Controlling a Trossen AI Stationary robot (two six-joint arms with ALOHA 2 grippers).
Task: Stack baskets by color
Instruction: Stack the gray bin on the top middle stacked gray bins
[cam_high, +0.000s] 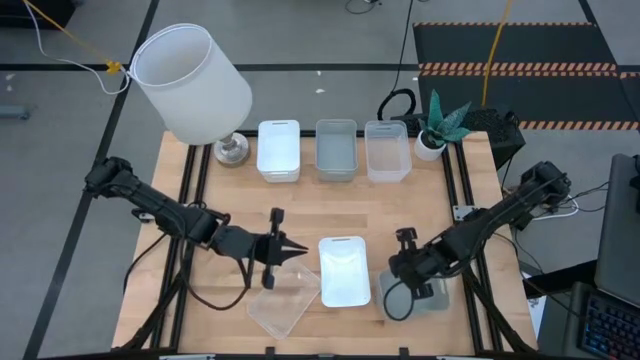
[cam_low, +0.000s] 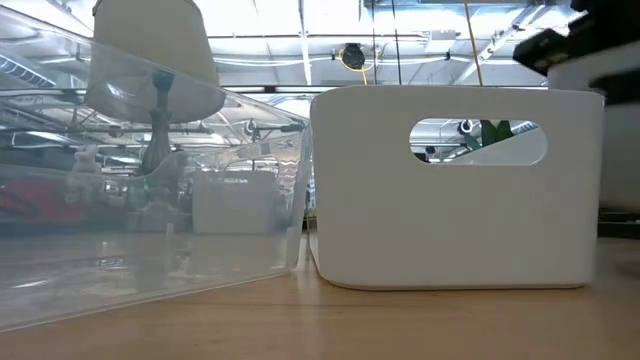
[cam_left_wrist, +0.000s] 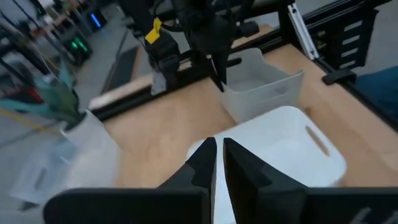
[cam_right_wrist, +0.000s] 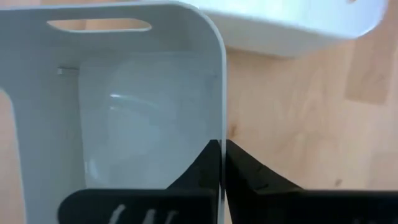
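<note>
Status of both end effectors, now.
Left end effector: shut, holding nothing, above the clear basket.
Right end effector: shut on the wall of the grey basket near the white basket.

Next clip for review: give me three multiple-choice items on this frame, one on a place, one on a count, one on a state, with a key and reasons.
1. Where does the lamp stand?
A. far left corner
B. near right corner
C. table centre

2. How many baskets are lined up in the far row?
A. one
B. three
C. five

3. What is the right claw doing?
A. hanging open above the plant
B. shut on the grey basket's wall
C. holding the lamp

Key:
1 A, the high view shows it beside the white far basket.
2 B, white, grey far basket and clear far basket.
3 B, its fingers pinch the grey basket rim.
</note>
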